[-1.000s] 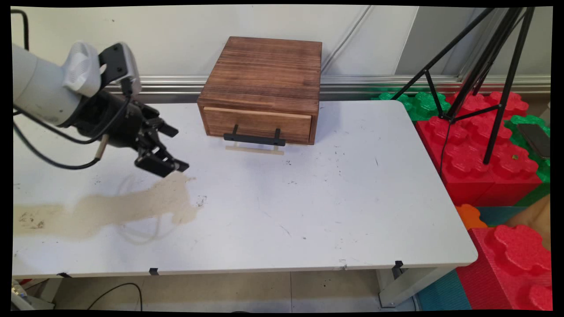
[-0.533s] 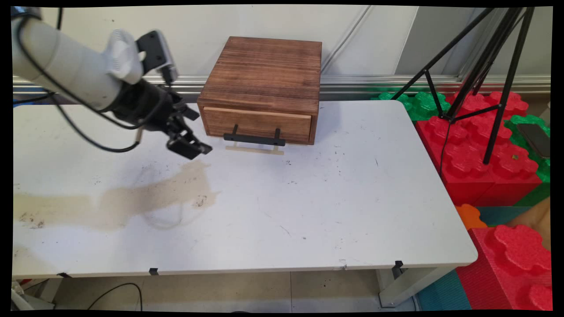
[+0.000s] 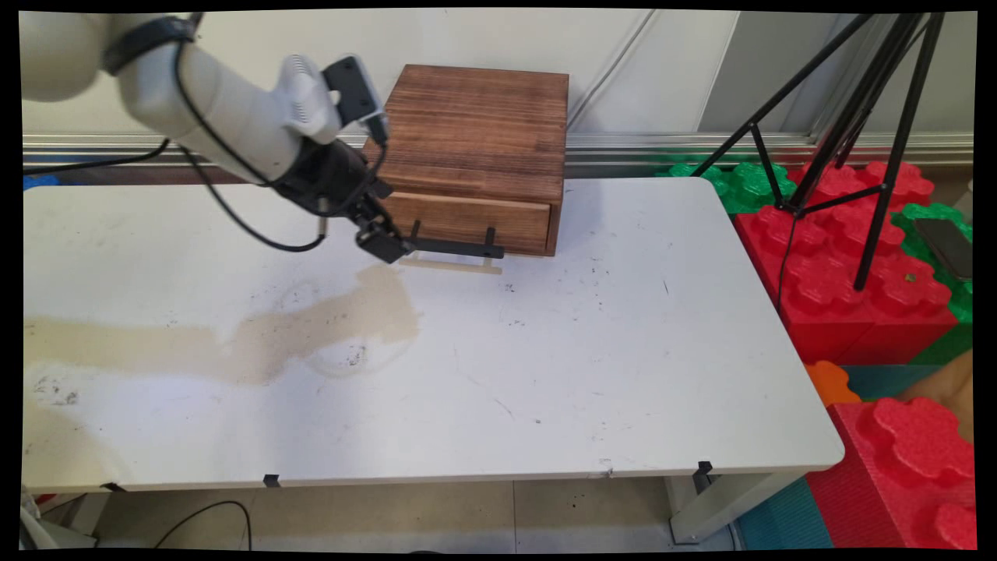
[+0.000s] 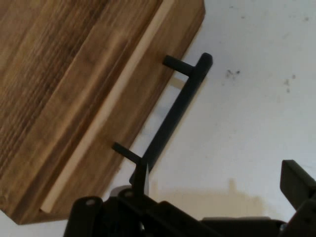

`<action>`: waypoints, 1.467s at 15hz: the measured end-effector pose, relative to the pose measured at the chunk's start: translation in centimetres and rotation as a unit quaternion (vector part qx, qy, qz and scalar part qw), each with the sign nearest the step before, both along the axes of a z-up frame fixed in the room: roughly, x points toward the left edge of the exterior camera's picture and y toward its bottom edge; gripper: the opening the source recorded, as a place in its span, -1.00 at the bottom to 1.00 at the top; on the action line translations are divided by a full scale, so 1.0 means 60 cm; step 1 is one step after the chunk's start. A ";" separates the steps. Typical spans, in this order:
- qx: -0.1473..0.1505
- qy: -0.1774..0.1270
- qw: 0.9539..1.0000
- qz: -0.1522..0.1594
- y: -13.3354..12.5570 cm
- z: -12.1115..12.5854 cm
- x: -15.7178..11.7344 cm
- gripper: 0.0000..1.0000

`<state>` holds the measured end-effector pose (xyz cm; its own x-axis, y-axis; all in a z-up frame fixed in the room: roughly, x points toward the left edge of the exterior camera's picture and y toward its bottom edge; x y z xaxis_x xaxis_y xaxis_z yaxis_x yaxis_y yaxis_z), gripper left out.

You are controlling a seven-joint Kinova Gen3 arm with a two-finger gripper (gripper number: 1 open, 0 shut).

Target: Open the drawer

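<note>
A dark wooden box (image 3: pixel 475 132) with one shut drawer (image 3: pixel 459 220) stands at the back of the white table (image 3: pixel 545 374). A black bar handle (image 3: pixel 456 247) runs across the drawer front. My gripper (image 3: pixel 385 243) is open and hangs low at the handle's left end, just in front of the drawer. In the hand view the handle (image 4: pixel 177 111) runs slantwise along the drawer front. Its near end lies beside one thin fingertip (image 4: pixel 141 177), while the other finger (image 4: pixel 296 182) stands far off to the right. My gripper (image 4: pixel 217 182) holds nothing.
A black tripod (image 3: pixel 849 132) stands off the table's right side over big red blocks (image 3: pixel 849 265) and green blocks (image 3: pixel 748 183). A dark phone (image 3: pixel 946 248) lies on a block at the far right. The wall runs close behind the box.
My arm has swung right and toward the back, from the table's left part to the left end of the drawer handle. The box and drawer have not moved.
</note>
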<state>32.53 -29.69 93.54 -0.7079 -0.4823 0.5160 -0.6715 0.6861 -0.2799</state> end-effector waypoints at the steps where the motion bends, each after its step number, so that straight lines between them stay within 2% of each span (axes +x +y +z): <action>1: -0.001 -0.004 1.000 0.003 -0.013 -0.006 -0.007 1.00; 11: 0.009 -0.038 0.999 0.008 -0.104 -0.066 -0.055 1.00; 22: 0.032 -0.056 0.998 -0.010 -0.160 -0.131 -0.079 1.00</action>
